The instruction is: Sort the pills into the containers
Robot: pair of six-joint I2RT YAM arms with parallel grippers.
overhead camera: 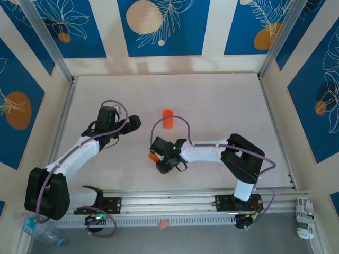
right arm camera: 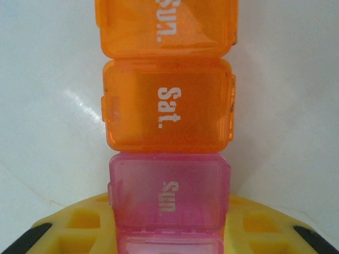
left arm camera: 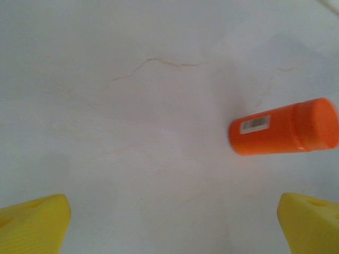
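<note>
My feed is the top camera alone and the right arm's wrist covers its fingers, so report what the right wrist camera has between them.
Observer: A strip of containers runs up the middle, its near end between the yellow fingers of the right gripper.
Operator: Read out the lids.
Observer: From far to near: orange "Sun.", orange "Sat.", pink "Sun.", then a pink one cut off by the frame edge.
Operator: Now give me the left wrist.
Observer: The orange bottle ahead of the open left gripper carries a white barcode label.
</note>
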